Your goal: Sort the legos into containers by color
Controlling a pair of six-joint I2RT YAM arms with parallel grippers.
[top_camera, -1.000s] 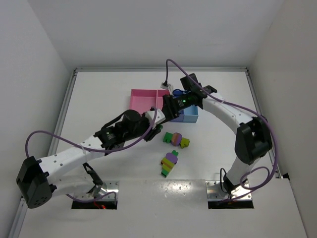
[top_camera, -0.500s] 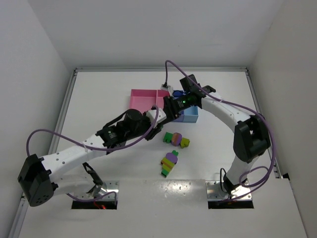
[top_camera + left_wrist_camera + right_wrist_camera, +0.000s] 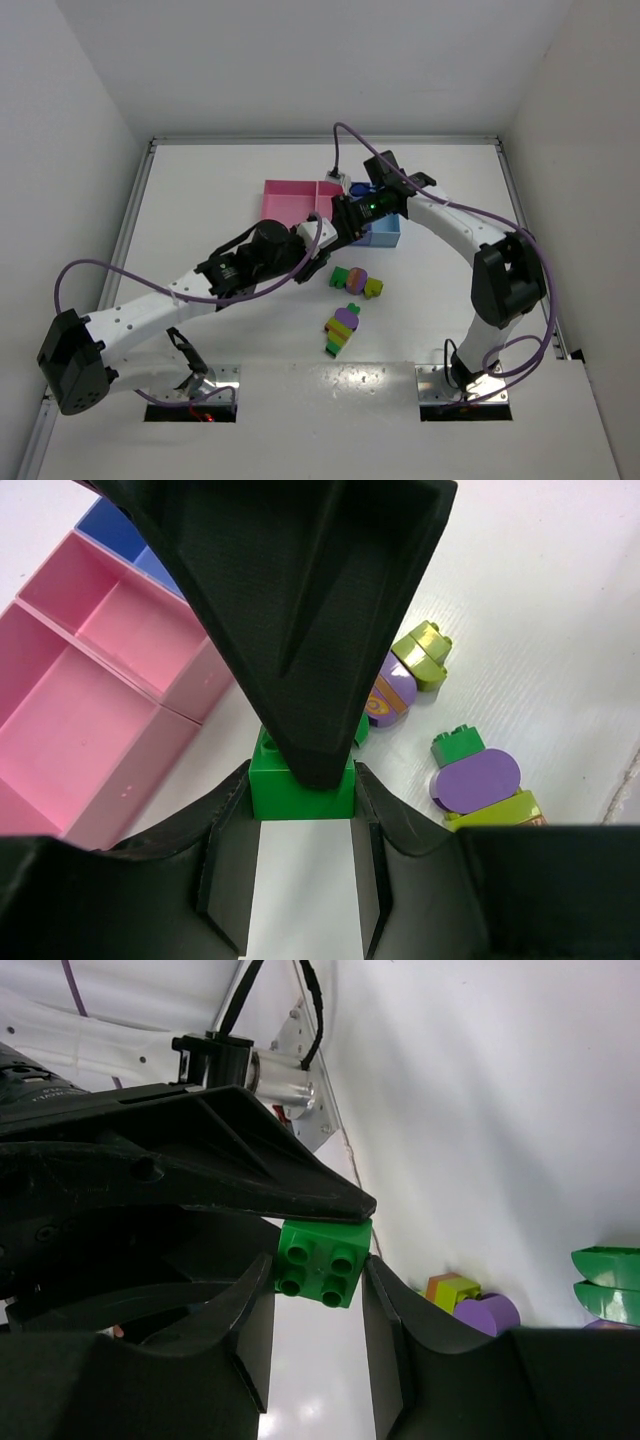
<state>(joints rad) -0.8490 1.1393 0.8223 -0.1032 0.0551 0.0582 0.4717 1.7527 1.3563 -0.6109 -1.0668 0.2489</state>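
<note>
Joined pink and blue plastic bins (image 3: 190, 685), blue insides hidden; left gripper (image 3: 300, 785) and right gripper (image 3: 318, 1270) both clench a square green plastic brick (image 3: 325, 1258), studs toward right wrist

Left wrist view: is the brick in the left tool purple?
No, the brick pinched between the fingers of the left tool is bright green.

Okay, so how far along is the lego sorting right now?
Barely begun. Done: nothing shows in the pink bins. In hand: one green brick, pinched by both the left gripper and right gripper. Remaining: the upper clump and the lower clump on the table, not yet split or binned.
</note>
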